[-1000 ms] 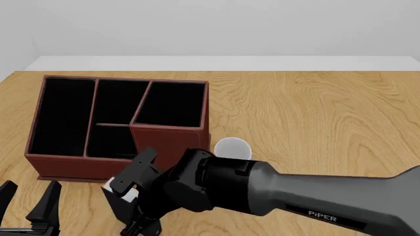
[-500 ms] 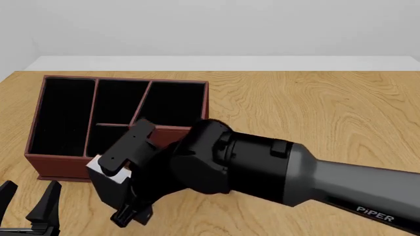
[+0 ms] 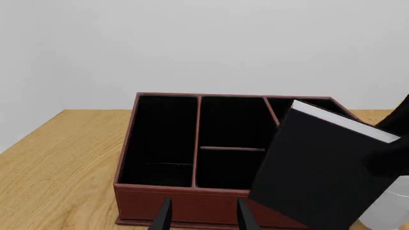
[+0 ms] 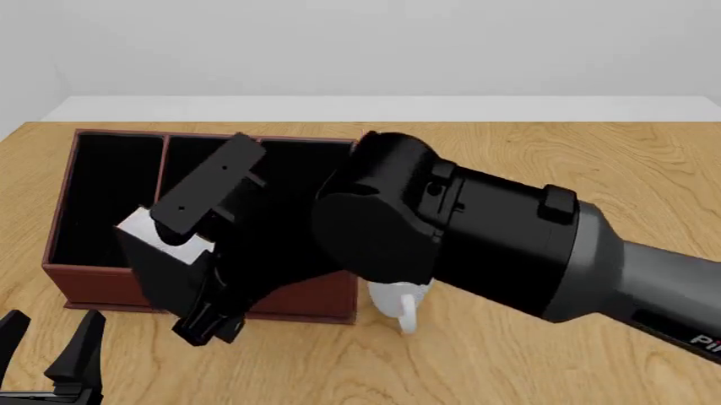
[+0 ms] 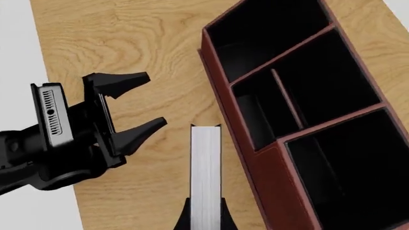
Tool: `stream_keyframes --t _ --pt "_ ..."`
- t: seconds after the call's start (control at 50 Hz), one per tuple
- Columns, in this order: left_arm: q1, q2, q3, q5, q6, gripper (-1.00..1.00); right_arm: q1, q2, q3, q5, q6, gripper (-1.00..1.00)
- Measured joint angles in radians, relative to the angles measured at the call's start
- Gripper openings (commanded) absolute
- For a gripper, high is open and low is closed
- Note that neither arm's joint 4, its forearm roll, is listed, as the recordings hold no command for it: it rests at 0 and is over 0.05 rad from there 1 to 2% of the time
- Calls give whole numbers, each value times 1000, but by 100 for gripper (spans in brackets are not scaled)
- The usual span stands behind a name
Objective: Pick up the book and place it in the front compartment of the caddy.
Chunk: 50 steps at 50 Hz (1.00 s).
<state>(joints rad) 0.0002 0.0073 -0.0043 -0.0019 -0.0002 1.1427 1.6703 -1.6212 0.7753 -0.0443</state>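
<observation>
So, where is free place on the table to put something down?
Bare wood lies right of the white mug and beyond the caddy. It is crowded near the caddy's front wall, where the right gripper holds the book beside the left gripper.

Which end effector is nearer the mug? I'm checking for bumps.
Right. The right end effector, holding the book, is left of the mug; the left end effector sits farther left, at the table's near edge.

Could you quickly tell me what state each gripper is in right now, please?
Left gripper: open, holding nothing, away from the caddy.
Right gripper: shut on the book, held up off the table.
</observation>
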Motion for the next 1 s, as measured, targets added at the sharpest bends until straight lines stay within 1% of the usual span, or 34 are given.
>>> stream_keyframes --t 0.2,0.44,0.66,0.78,1.0 --pt "0 0 0 0 0 100 5 -4 -92 33 -35 -100" --pt "0 0 0 0 0 100 19 9 -253 90 -87 -100" --pt "0 0 0 0 0 100 34 43 -417 149 -149 -100" --pt "0 0 0 0 0 100 43 85 -532 199 -198 -100" --pt "0 0 0 0 0 100 50 214 -777 338 -330 -100"
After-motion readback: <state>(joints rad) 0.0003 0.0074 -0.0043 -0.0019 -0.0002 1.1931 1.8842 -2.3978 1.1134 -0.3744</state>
